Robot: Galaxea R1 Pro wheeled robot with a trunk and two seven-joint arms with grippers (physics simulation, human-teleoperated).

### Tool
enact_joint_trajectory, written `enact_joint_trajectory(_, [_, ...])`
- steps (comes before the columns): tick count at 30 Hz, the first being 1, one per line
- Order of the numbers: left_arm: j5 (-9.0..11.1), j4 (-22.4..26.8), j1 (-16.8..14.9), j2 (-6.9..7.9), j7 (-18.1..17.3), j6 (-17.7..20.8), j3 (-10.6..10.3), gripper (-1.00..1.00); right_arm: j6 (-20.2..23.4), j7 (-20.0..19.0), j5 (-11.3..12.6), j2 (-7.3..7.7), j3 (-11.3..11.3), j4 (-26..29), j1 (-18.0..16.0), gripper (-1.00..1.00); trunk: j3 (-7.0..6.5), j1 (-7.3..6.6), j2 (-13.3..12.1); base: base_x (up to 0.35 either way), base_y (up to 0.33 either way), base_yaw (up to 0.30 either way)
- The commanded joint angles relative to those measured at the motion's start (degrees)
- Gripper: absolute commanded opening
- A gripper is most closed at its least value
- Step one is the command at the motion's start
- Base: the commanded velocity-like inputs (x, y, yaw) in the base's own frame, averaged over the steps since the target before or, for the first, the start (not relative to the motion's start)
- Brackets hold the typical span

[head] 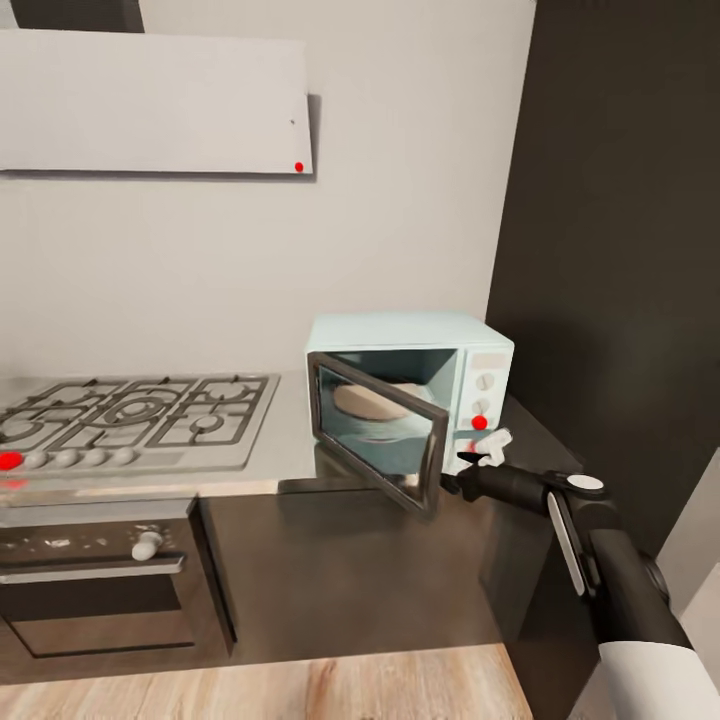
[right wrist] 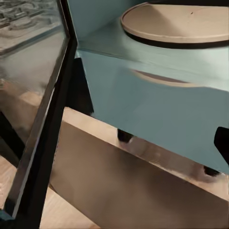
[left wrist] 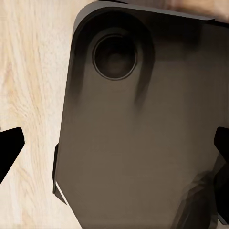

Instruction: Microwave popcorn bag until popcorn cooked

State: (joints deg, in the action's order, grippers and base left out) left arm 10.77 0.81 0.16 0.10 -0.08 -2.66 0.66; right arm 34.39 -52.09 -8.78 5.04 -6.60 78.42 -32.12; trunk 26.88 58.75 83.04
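Note:
The pale mint-blue microwave (head: pixel 410 385) stands on the grey countertop (head: pixel 288 448) beside a dark tall panel. Its dark-framed glass door (head: pixel 378 432) hangs half open, swung toward me. Inside lies a flat, round tan shape (head: pixel 372 400), which the right wrist view shows as a tan disc (right wrist: pixel 176 23) with a dark rim; I cannot tell whether it is the popcorn bag or a turntable. My right gripper (head: pixel 490 448) is open at the door's free edge, below the microwave's red light (head: pixel 479 422), with one dark fingertip (right wrist: pixel 222 143) in view. My left gripper (left wrist: pixel 114 148) is open and holds nothing.
A steel gas hob (head: pixel 130 415) with grey grates sits left of the microwave, above a dark built-in oven (head: pixel 95 590). A white hood (head: pixel 150 100) hangs on the wall. The left wrist view looks down on a dark robot part (left wrist: pixel 143 129) over the wood floor (left wrist: pixel 33 71).

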Motion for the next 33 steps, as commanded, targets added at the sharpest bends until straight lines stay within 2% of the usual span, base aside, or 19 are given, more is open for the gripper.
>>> enact_joint_trajectory(1, [0.3,0.1,0.0,-0.01,0.0,-0.1,0.0,1.0,0.3,-0.6,-0.3,-0.03,-0.1,0.1,0.0,1.0,0.05,-0.02,0.0,-0.226,0.217,0.0])
enact_joint_trajectory(15, [0.3,0.1,0.0,0.08,0.0,-0.1,0.0,1.0,0.4,-0.9,0.0,-0.18,0.0,0.1,0.0,1.0,0.05,-0.02,0.0,-0.23,0.223,0.0])
enact_joint_trajectory(23, [0.3,0.1,0.0,0.08,0.0,-0.1,0.0,1.0,0.4,-0.5,0.1,-0.42,0.0,-0.3,0.0,1.0,0.05,-0.02,0.0,-0.038,0.067,0.0])
enact_joint_trajectory(27, [0.3,0.1,0.0,0.08,0.0,-0.1,0.0,1.0,0.3,-0.1,0.0,-1.69,0.0,-0.3,0.0,1.0,0.05,-0.02,0.0,0.0,0.0,0.0])
enact_joint_trajectory(33, [0.3,0.1,0.0,0.08,0.0,-0.1,0.0,1.0,0.0,3.7,-0.3,-4.45,0.0,-0.2,0.0,1.0,0.05,-0.02,0.0,0.0,0.0,0.0])
